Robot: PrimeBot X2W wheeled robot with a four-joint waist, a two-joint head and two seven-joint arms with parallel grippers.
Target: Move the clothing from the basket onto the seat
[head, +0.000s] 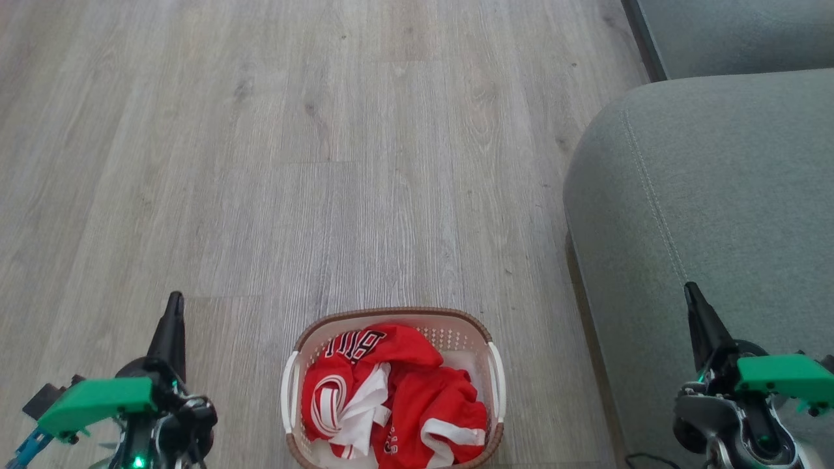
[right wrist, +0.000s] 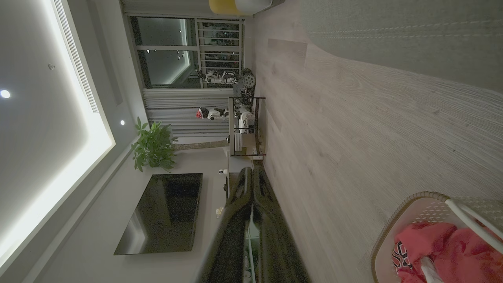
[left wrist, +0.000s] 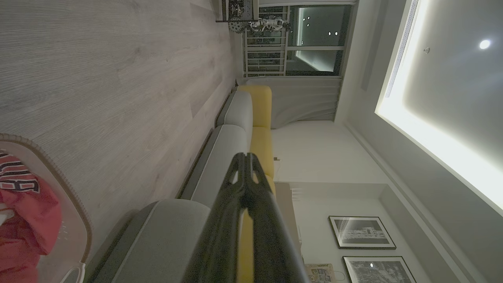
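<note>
The white basket (head: 294, 355) with a brown rim stands on the floor at the bottom middle of the head view. Red clothing (head: 397, 397) with white striped trim and lettering is heaped inside it. The grey-green seat (head: 717, 195) fills the right side. My left gripper (head: 174, 299) is shut and empty, left of the basket, fingers pressed together. My right gripper (head: 689, 288) is shut and empty above the seat's front part. The left wrist view shows the left gripper (left wrist: 245, 155), the basket (left wrist: 67, 188) and the clothing (left wrist: 23, 220); the right wrist view shows the right gripper (right wrist: 251, 169), the basket (right wrist: 397, 212) and the clothing (right wrist: 444, 247).
Pale wood floor (head: 326, 163) stretches ahead of the basket. A second sofa cushion (head: 736, 32) lies beyond the seat. Far off stand a shelf rack (right wrist: 245, 125), a potted plant (right wrist: 153, 147) and a dark television (right wrist: 165, 214) against the wall.
</note>
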